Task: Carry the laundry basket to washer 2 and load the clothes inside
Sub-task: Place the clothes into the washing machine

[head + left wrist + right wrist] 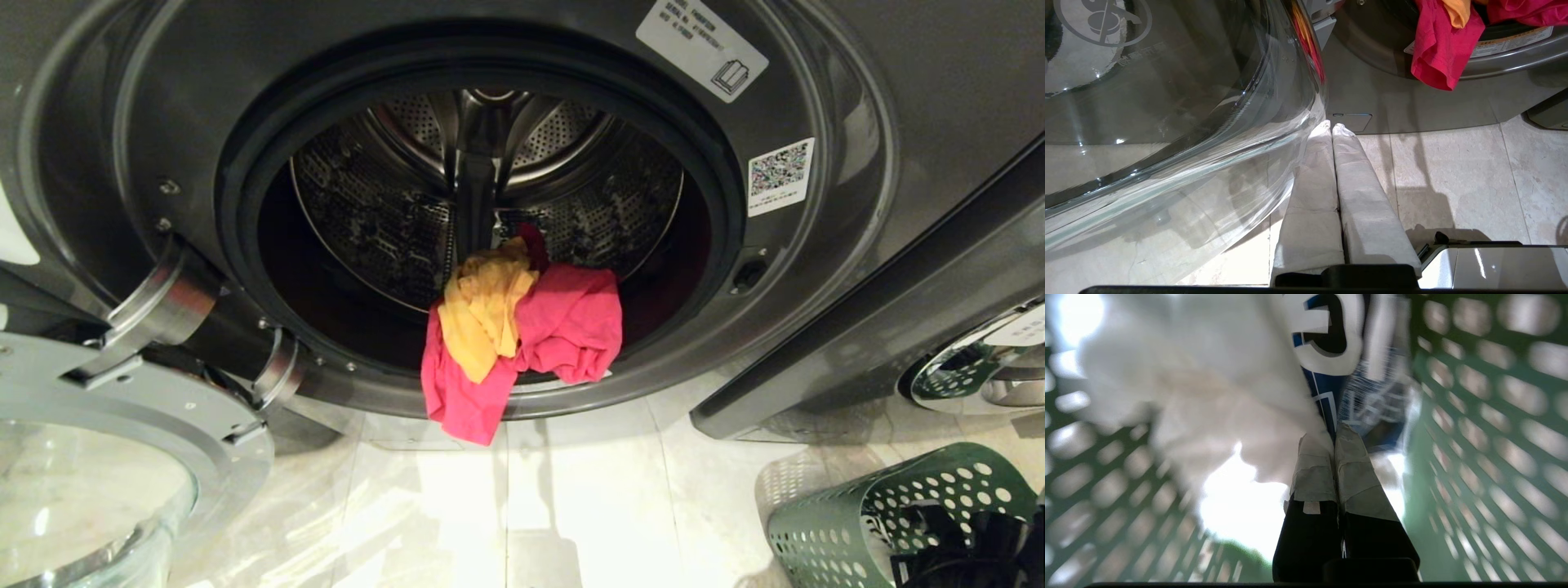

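The landmark was the open washer (490,204), a dark grey front-loader that filled most of the head view. Nearest the camera, in front of the washer and to its right, the dark green laundry basket (841,523) stood on the pale tiled floor (588,506). The right gripper (1334,435) was down inside that basket, its taped fingers pressed together on a white garment (1208,388) with a blue and white print. The basket's holed green walls surrounded it.

In front of the washer and to its left, the round glass door (90,482) hung swung open on its chrome hinges. Beside that door, low over the tiles, the left gripper (1331,126) pointed toward the washer's base with its padded fingers closed on nothing.

At the washer's mouth, a bright pink-red garment (563,327) and a yellow-orange one (486,306) lay over the lower lip, the pink-red cloth trailing down the front. Behind them the perforated steel drum (392,212) receded into shadow. A second grey washer (971,367) stood to the right.
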Available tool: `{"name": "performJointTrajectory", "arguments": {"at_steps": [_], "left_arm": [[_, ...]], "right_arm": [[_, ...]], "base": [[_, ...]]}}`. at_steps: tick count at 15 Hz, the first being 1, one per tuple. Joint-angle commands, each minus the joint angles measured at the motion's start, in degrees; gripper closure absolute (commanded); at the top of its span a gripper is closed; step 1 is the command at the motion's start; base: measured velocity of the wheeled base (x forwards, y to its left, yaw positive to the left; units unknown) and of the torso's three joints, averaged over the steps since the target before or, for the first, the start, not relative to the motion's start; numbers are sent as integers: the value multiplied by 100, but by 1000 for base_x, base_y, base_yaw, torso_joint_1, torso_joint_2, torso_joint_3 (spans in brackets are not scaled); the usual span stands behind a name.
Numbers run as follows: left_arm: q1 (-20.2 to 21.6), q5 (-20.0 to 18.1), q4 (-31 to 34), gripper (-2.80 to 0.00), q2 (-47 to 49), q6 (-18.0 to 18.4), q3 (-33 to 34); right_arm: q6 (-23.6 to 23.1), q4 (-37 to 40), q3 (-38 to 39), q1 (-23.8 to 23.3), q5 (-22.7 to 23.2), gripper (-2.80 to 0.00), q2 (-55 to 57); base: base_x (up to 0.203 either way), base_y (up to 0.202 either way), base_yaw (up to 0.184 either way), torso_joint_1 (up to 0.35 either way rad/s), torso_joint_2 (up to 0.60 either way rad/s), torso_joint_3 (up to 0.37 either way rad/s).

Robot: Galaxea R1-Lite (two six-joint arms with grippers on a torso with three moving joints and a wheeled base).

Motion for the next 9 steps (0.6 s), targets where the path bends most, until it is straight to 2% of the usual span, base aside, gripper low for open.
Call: {"name": "performJointTrajectory", "arguments": {"at_steps": [1,5,9], "left_arm": [[0,0,-2,0,0,1,9],[0,0,-2,0,0,1,9],[0,0,-2,0,0,1,9]], "right_arm": [[-33,361,875,-186,10,0,-1566],[-70,713,2666,-512,-109,0,-3799],[-98,1025,3733,-891,-513,0,-6398]], "base": [[0,0,0,0,0,0],[0,0,0,0,0,0],[0,0,0,0,0,0]]}}
